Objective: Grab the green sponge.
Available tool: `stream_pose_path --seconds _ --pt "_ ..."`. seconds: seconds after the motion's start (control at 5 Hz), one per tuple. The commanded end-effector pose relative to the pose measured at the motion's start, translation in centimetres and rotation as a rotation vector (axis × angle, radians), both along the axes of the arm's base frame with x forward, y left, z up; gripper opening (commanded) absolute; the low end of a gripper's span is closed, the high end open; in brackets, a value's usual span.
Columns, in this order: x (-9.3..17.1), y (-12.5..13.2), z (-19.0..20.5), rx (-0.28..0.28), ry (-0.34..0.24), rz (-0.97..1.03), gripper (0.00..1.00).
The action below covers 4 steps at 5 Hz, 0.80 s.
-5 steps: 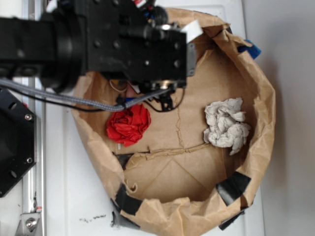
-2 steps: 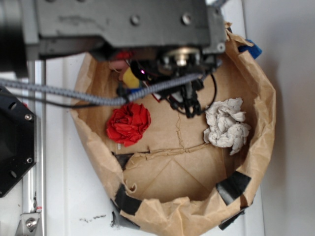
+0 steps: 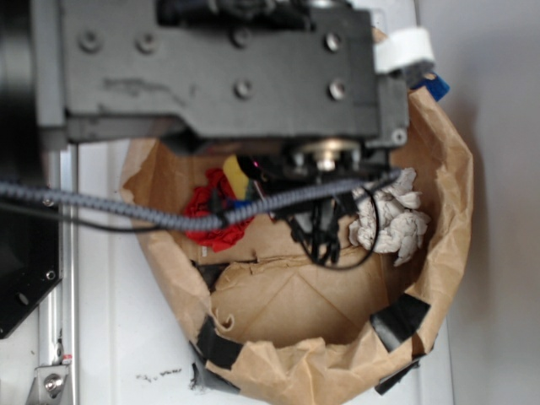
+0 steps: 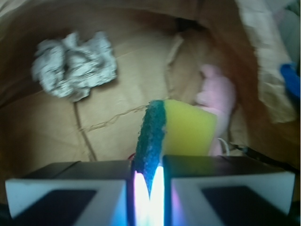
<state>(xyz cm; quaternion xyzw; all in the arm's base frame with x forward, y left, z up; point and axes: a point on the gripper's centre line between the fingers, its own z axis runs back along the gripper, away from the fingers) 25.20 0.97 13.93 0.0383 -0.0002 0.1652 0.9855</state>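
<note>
Yellow foam green sponge (image 4: 181, 129) pinched in claw (image 4: 149, 181)
Rough green scrub edge (dark, pebbly) between the jaws; crumpled grey-white paper ball (image 4: 75, 66) lies apart in brown paper bag (image 3: 447, 194).

pincer (image 4: 149, 186): clamped on green sponge (image 4: 176, 129) (yellow side right) | grey-white paper ball (image 4: 75, 66): upper left

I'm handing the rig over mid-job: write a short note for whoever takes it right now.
Tool: shut on the sponge, pinching its dark green scrub edge between the pads; the yellow foam sticks out to one side.
Position: arm is over the paper bag. In the exterior view the sponge shows as a yellow patch under the arm, above the red paper ball. The grey paper ball lies apart, untouched.
Done: sponge grabbed.
Left: confirm the narrow-edge grip holds; I cannot tell how far it is off the bag floor.
</note>
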Motion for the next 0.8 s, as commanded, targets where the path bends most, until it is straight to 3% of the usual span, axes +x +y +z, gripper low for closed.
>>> stream_pose_path --seconds 0.0,0.6 --pt "0.14 -0.88 3.51 -0.032 -0.116 -0.323 0.0" --pt "0.16 -0.82 3.5 -0.024 -0.116 -0.271 0.0"
